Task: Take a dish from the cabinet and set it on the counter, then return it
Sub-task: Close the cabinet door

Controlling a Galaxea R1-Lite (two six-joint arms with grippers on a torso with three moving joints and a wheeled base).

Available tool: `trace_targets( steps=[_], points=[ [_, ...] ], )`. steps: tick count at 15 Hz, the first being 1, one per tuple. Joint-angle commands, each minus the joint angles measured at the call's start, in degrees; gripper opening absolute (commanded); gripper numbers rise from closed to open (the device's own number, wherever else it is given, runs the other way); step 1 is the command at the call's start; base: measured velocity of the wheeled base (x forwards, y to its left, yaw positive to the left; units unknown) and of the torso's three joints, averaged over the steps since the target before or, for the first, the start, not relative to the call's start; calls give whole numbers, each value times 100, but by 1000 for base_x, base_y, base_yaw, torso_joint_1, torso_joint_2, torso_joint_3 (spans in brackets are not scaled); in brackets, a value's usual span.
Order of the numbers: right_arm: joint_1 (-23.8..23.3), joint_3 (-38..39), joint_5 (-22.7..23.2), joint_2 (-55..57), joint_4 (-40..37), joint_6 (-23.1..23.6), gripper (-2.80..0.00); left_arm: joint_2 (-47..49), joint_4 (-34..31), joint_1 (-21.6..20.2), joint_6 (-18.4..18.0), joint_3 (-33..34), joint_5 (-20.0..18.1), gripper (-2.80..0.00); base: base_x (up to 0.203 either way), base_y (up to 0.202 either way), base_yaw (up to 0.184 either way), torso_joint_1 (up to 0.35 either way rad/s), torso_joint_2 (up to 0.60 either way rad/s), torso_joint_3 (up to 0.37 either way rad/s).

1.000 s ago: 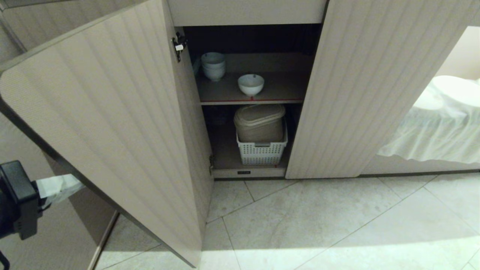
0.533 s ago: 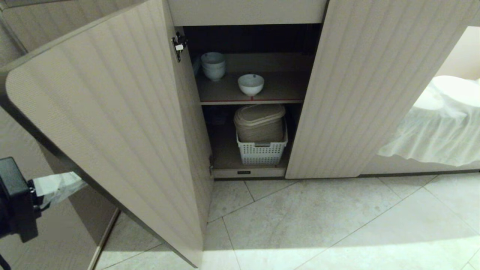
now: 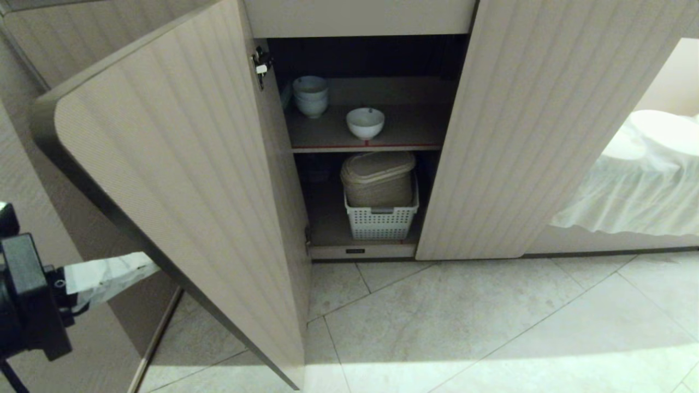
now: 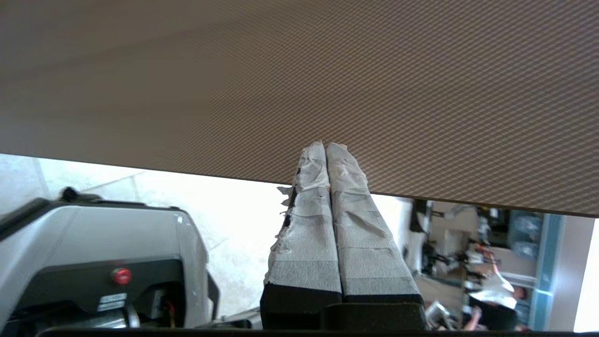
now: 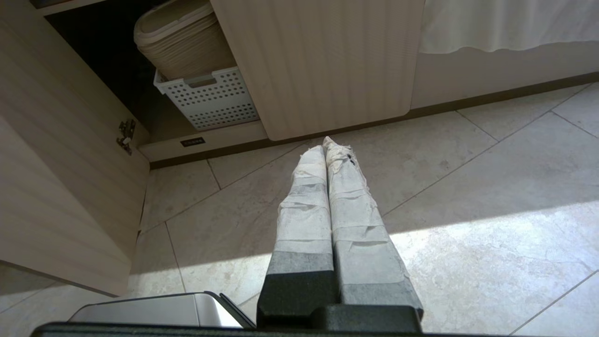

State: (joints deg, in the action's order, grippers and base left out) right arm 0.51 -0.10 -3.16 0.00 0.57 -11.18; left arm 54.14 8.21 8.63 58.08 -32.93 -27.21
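1. Pale stone tiles are being lit by a stripe of sun on the floor in front of the cabinet.
2. One ribbed door is being held wide open: the left door is swung far out, and the right door is shut.
3. The dish is being kept on the upper shelf, near its red-taped front edge and upright.
4. A stack of pale bowls is being kept farther back on the same shelf, to the left of the dish and apart from it.
5. A beige lidded bin is being held in a white holed basket on the lower shelf.
6. The left gripper is being pressed with its taped fingertips against the back of the left door, low at the outer edge, and its fingers are being kept tight together with nothing between them.
7. The right gripper is being held over the floor tiles in front of the right door, with its fingers together and nothing in them.
8. A white cloth is being draped over something at the far right.
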Motion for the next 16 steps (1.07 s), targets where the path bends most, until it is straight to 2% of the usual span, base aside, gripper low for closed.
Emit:
trace_targets(
  steps=[1, 2, 4, 8, 16],
  points=[
    [2, 1, -1, 0, 4, -7, -280, 65, 185, 122, 265, 40, -13, -280, 0, 0, 0, 0, 0, 0],
    [2, 1, -1, 0, 4, -7, -280, 98, 340, 181, 441, 41, -13, -280, 0, 0, 0, 0, 0, 0],
    [2, 1, 0, 0, 4, -7, -280, 206, 507, 347, 569, 49, -13, -280, 0, 0, 0, 0, 0, 0],
    [2, 1, 8, 0, 4, -7, -280, 400, 586, 633, 582, 50, -4, -280, 0, 0, 0, 0, 0, 0],
    [2, 1, -1, 0, 4, -7, -280, 749, 1016, 727, 591, 93, 5, -280, 0, 0, 0, 0, 0, 0]
  ],
)
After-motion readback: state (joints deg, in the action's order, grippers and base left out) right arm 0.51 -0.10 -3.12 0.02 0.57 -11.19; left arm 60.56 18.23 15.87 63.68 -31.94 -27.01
